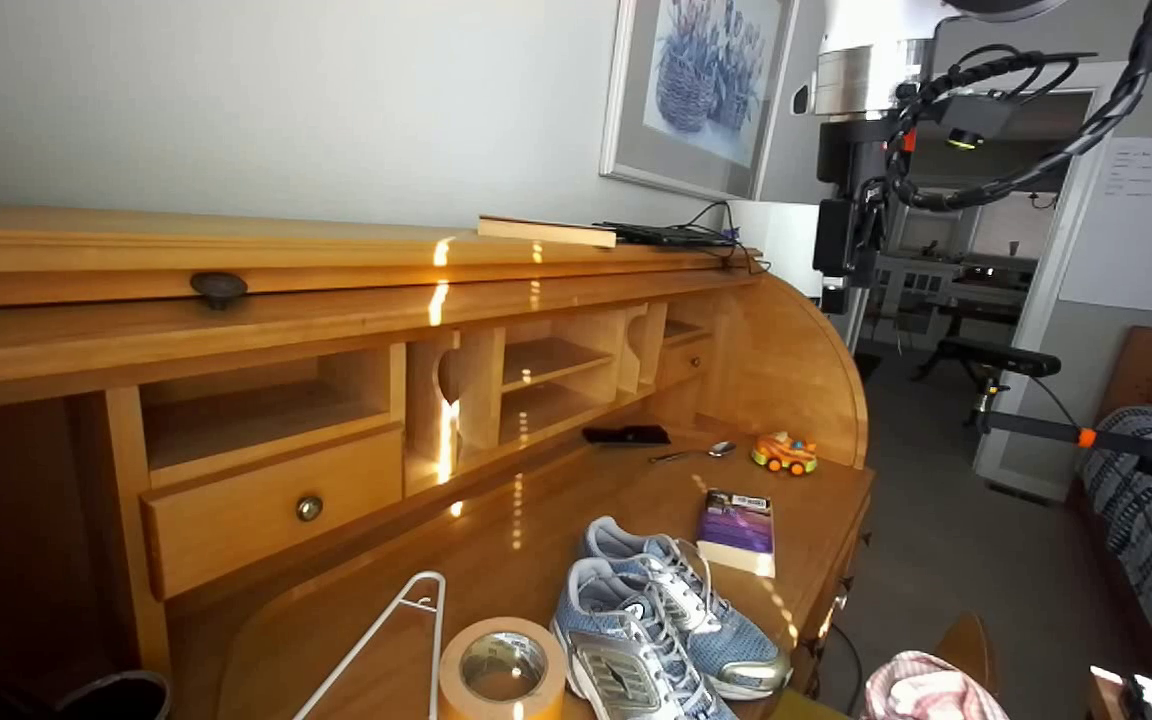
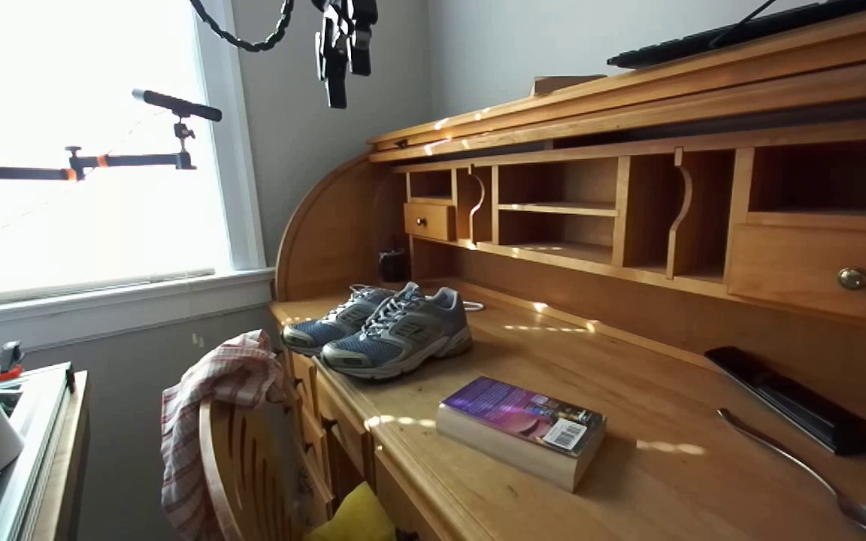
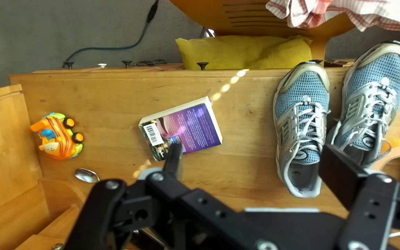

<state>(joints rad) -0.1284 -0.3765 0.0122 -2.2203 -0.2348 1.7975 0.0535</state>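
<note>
**My gripper (image 3: 252,158) hangs parted, high over a book (image 3: 188,128) and a pair of running shoes (image 3: 302,119)**

My two fingers (image 3: 175,159) stand well apart with nothing between them, and I touch nothing. The roll-top desk (image 3: 245,173) lies well below me. In the wrist view one fingertip overlaps the edge of the book, and the other falls near the gap between the shoes, yet both exterior views show me far above either.

The book lies flat on the desk with its mostly purple cover and barcode (image 3: 153,134) facing up. It sits between the shoes and an orange toy car (image 3: 59,139), apart from both. The shoes stand upright side by side, toes toward the desk's front edge. Just beside them is a roll of tan tape (image 1: 501,710) lying on its flat side, and next to that a white hanger (image 1: 438,640); whether the tape touches a shoe I cannot tell.

The toy car stands near the desk's curved side panel (image 1: 786,350). A metal spoon (image 1: 721,450) lies near it, and close to the spoon is a long black object (image 2: 790,398) that I cannot identify. A row of cubbyholes (image 2: 553,209) and small drawers (image 2: 794,263) runs along the back of the desk, and sunlight (image 3: 225,88) falls in spots across the desk.

In front of the desk is a wooden chair (image 3: 255,31) with a red-and-white checked cloth (image 2: 234,376) over its back and a yellow cushion (image 3: 245,52) between that back and the desk. On the wall (image 1: 286,110) hangs a framed flower print (image 1: 701,85).
</note>
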